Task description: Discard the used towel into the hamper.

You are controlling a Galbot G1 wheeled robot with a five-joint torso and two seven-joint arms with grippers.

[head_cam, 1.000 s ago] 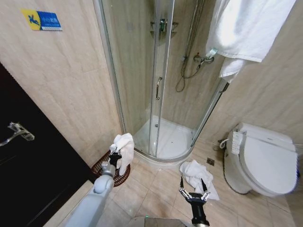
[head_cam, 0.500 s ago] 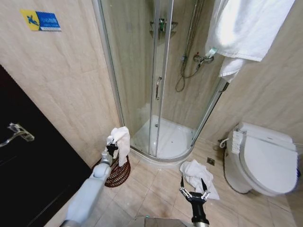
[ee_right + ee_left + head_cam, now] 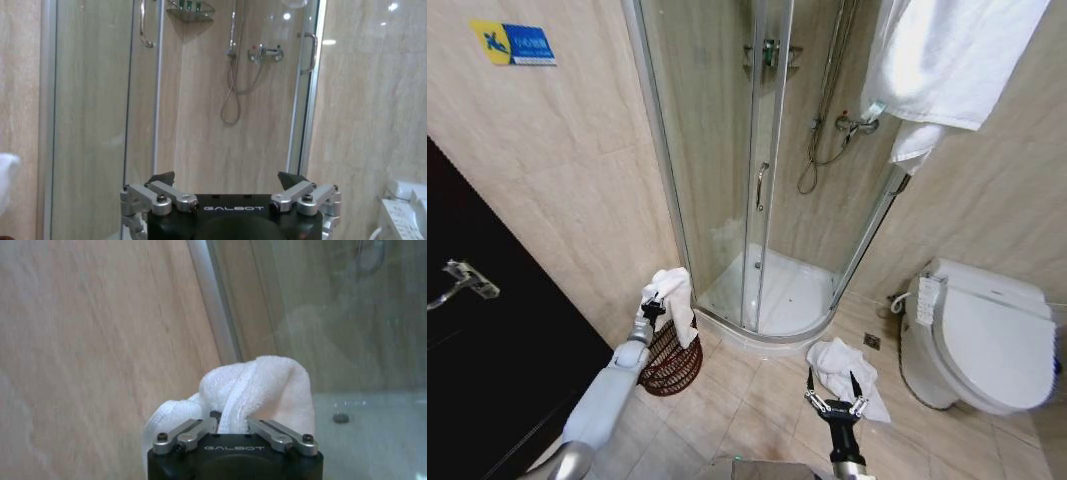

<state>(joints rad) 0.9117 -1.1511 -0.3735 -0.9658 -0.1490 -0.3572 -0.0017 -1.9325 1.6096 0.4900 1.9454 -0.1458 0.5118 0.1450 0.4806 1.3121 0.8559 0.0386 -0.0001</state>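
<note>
Holding towel (image 3: 674, 296) clamped in L gripper (image 3: 651, 305) above hamper (image 3: 672, 360); centre over rim before release. R gripper (image 3: 831, 406) idle, jaws wide.

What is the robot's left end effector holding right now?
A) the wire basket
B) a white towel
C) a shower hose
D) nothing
B: the left end effector is shut on a white towel, held just above the hamper beside the shower.
</note>
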